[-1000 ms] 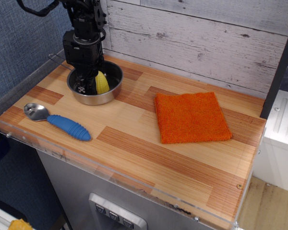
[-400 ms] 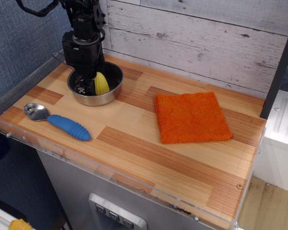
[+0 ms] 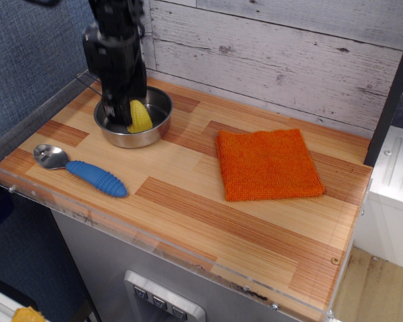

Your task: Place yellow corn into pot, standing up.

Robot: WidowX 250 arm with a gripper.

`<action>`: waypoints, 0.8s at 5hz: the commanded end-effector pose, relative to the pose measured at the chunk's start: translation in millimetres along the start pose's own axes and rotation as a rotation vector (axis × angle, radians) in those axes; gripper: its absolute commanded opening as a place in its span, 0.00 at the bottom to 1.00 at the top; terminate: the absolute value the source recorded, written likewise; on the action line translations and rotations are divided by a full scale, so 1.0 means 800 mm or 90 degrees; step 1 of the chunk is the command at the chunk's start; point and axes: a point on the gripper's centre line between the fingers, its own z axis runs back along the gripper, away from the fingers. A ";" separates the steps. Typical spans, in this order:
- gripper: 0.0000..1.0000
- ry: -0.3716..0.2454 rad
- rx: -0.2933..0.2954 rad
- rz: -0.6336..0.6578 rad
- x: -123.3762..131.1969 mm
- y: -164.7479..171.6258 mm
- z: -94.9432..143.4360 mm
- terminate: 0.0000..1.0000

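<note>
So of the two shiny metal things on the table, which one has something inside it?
The round stainless-steel pot at the back left: the small yellow toy corn stands in it. The metal spoon with the ribbed blue handle has an empty bowl.

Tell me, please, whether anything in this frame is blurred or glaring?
In the observation.image view, the gripper and arm above the pot look motion-smeared; the yellow corn, spoon and orange cloth are sharp. Lighting is soft and even, with mild reflections on the pot's steel rim only.
</note>
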 end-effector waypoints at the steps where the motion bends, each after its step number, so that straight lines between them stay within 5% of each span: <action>1: 1.00 -0.006 -0.099 -0.041 -0.005 -0.016 0.102 0.00; 4: 1.00 0.026 -0.135 -0.065 -0.032 -0.013 0.142 0.00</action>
